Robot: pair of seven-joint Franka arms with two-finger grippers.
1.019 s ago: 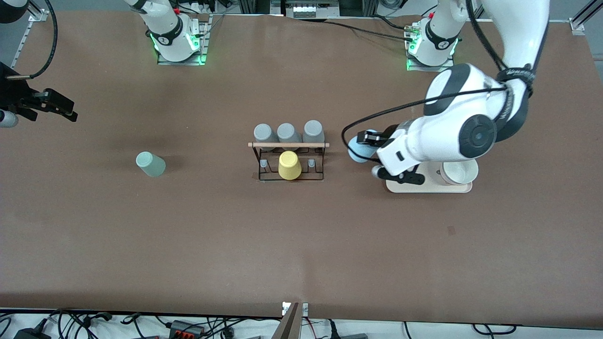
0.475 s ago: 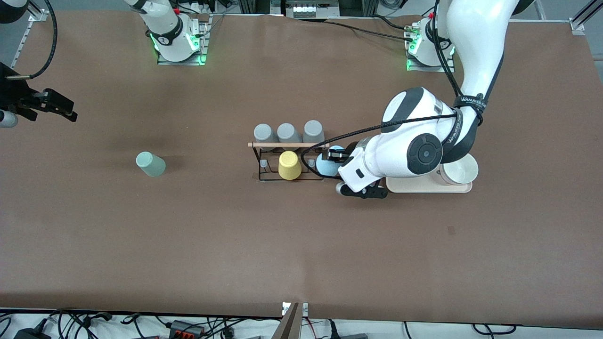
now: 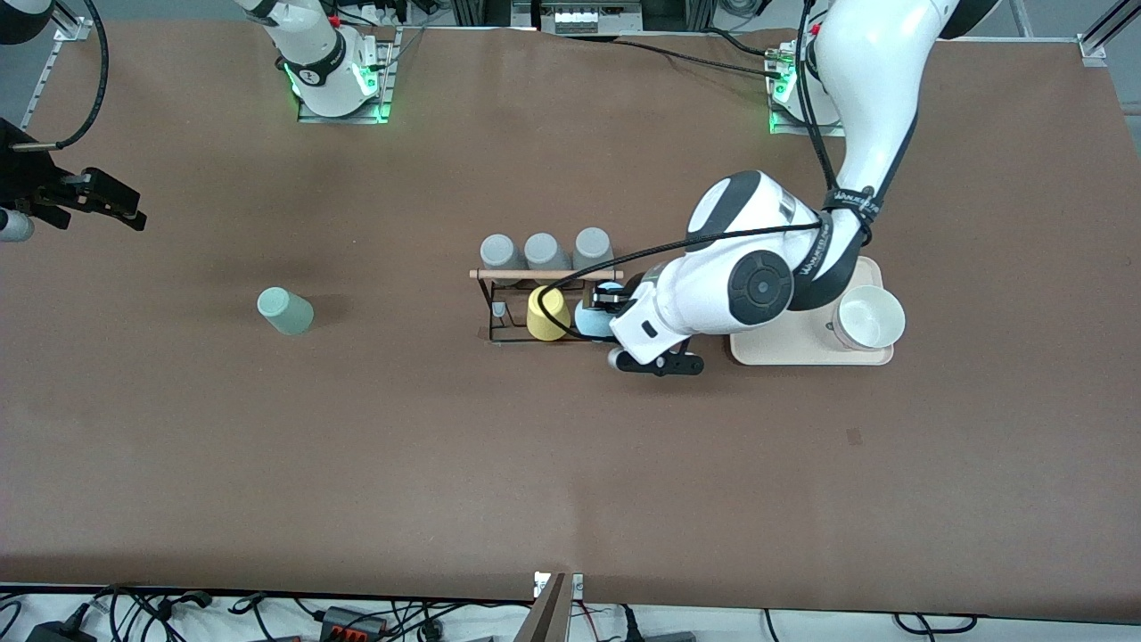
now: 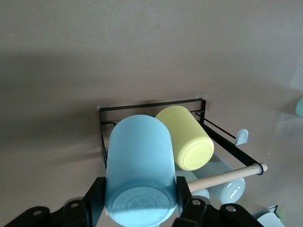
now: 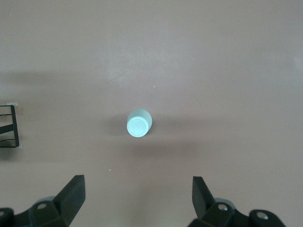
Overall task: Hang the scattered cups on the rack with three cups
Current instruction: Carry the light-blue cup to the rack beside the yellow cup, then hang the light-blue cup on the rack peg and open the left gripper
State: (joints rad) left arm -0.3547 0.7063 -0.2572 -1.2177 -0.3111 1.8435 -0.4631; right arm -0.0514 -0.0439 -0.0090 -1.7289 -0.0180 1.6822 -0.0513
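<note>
The rack (image 3: 545, 306) stood near the middle of the brown table (image 3: 570, 464), and everything else could be placed from it. The left gripper (image 3: 599, 312) was over the rack's end toward the left arm's side, its fingers (image 4: 96, 196) clamped on the light blue cup (image 4: 138, 177), which sat tilted just beside the yellow cup (image 3: 546, 313) on the rack's middle peg. Three grey cups (image 3: 545, 251) lined the rack's edge farther from the front camera, under the wooden rod (image 3: 545, 274). One bare peg (image 3: 498, 310) remained at the rack's end toward the right arm's side. The sage green cup (image 3: 284, 310) stood mouth down on bare table, well apart from the rack toward the right arm's end, with open surface all around it. The right gripper (image 5: 137, 196) waited over that end of the table, its fingers spread wide. A cream tray (image 3: 784, 355) with a white cup (image 3: 866, 322) lay near the rack toward the left arm's end.
</note>
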